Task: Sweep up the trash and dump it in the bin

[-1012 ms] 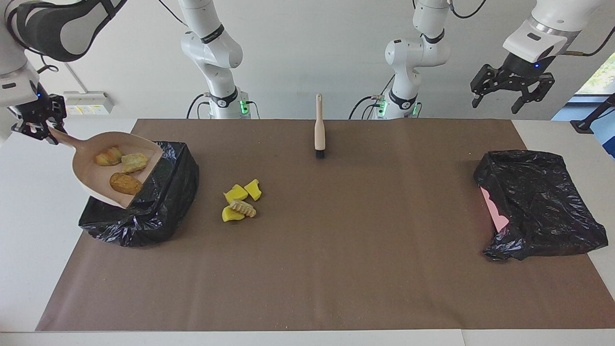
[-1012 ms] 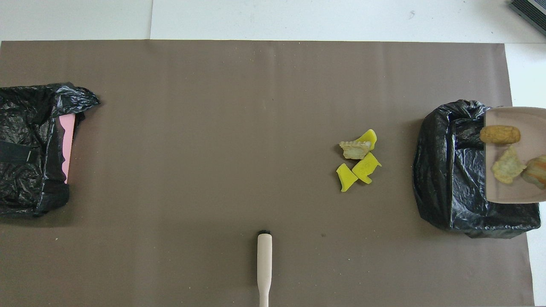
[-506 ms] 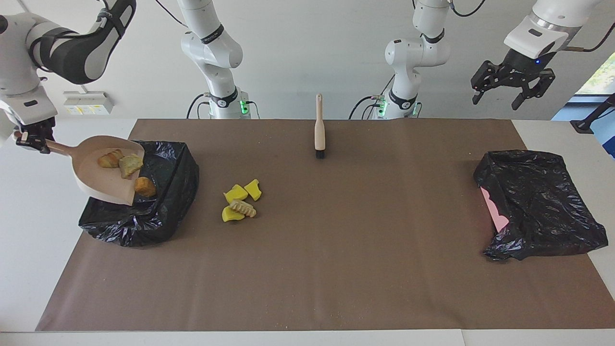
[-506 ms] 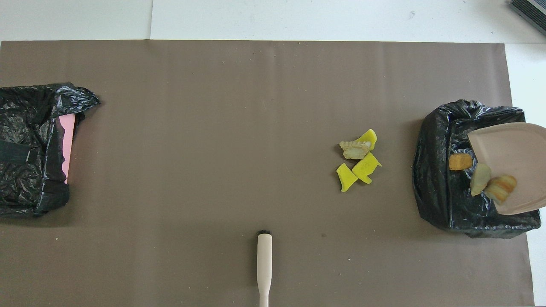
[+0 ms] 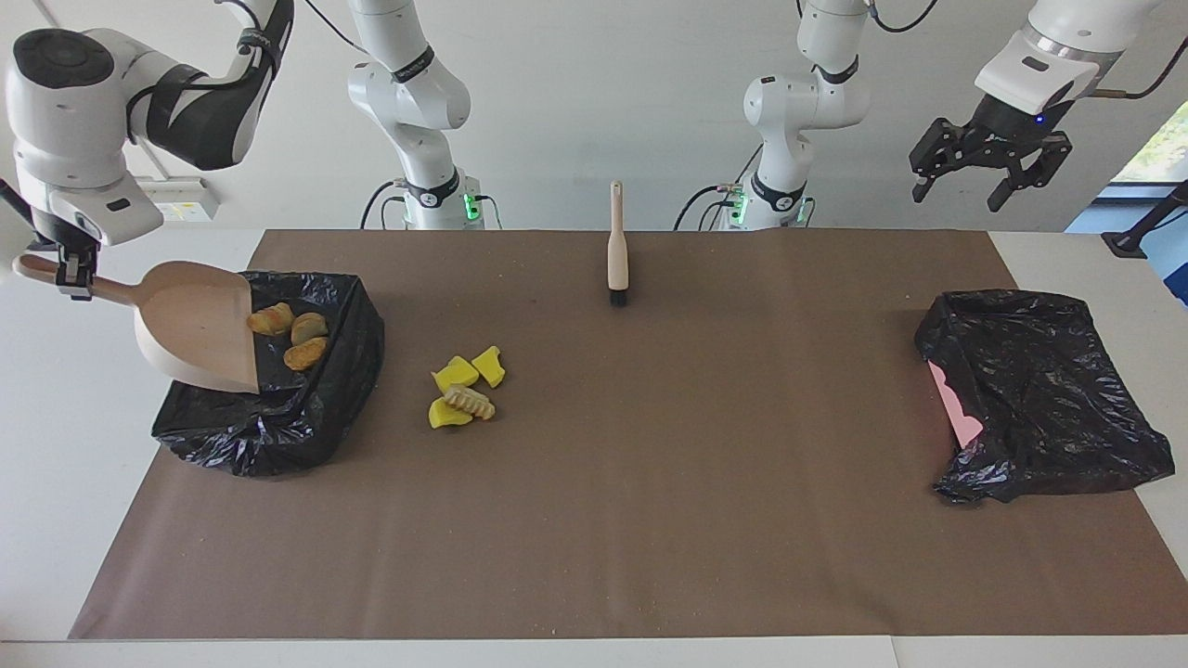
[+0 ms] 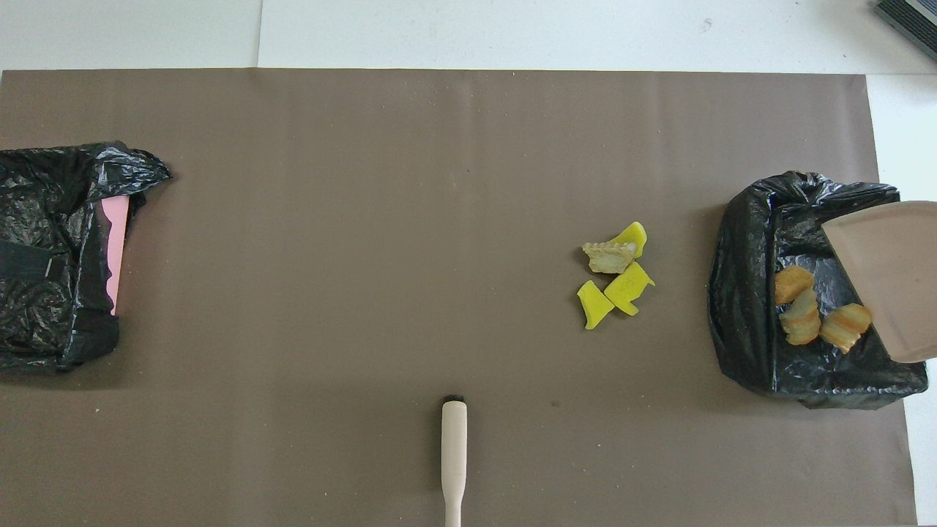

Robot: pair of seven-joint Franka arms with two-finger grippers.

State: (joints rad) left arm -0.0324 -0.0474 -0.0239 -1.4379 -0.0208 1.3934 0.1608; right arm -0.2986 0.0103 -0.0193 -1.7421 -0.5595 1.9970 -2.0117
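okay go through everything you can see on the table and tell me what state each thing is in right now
Right gripper: shut on the dustpan handle.
Dustpan: tilted over the bin, empty.
Bin at the right arm's end: open, three bread pieces inside.
Yellow chunks and ridged piece: loose on the mat, unswept.
Brush: lying on the mat, unheld.
Second bin: on its side, bag crumpled.
Left gripper: open, waiting in the air.

A brown mat [image 5: 650, 482] is spread over the white table [image 5: 56, 445]. A second black bag [image 5: 1039, 394], crumpled, is seen at the left arm's end of the mat, with a pink edge [image 5: 954, 406] showing at its side. Wall sockets [image 5: 167, 197] are mounted on the white wall at the right arm's end.
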